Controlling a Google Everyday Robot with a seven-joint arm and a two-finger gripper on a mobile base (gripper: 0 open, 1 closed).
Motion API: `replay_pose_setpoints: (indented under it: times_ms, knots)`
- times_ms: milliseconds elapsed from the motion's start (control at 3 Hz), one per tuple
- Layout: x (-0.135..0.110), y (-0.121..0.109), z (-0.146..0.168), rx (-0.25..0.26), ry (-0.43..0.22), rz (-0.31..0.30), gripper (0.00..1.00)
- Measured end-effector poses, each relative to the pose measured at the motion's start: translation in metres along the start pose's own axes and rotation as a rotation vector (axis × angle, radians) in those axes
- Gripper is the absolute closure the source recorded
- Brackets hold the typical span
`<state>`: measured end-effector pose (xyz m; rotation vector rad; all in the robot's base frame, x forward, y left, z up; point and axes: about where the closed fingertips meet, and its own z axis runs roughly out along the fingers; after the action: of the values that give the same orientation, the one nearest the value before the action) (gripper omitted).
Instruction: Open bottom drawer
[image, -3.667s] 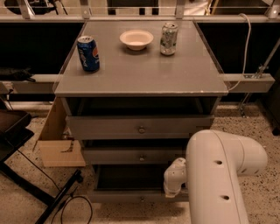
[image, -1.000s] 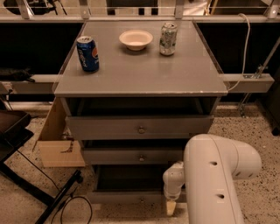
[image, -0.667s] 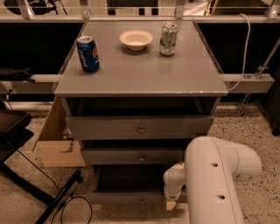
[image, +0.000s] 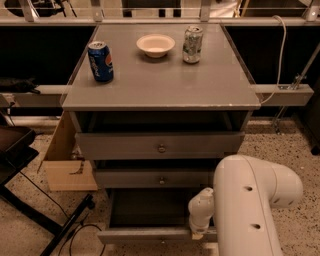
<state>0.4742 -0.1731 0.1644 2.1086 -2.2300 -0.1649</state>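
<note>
The bottom drawer (image: 145, 235), the lowest grey front of the cabinet, stands pulled out toward me, and its dark inside (image: 150, 207) shows. Its knob is hard to make out at the frame's lower edge. My gripper (image: 197, 233) hangs from the white wrist (image: 201, 207) at the right end of that drawer front, right against its top edge. My bulky white arm (image: 250, 210) covers the drawer's right side. The mid-sized drawer (image: 150, 178) and the widest drawer (image: 150, 145) sit above it, each with a small knob.
On the cabinet top (image: 160, 85) stand a blue Pepsi can (image: 100, 61), a white bowl (image: 155, 45) and a silver can (image: 192, 44). A cardboard box (image: 65, 160) leans at the cabinet's left. A black stand leg and cables (image: 65, 225) lie on the speckled floor at the left.
My gripper has dropped lower along the cabinet's right front, down to the bottom drawer's front edge. The drawer front now sits out near the frame's lower edge.
</note>
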Motion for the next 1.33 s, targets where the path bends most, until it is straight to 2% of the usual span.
replay_pose_setpoints:
  times_ms: [333,1333]
  knots:
    - [0.005,0.013,0.0,-0.018,0.008,0.004,1.0]
    - [0.012,0.051,-0.001,-0.081,0.001,0.022,1.0]
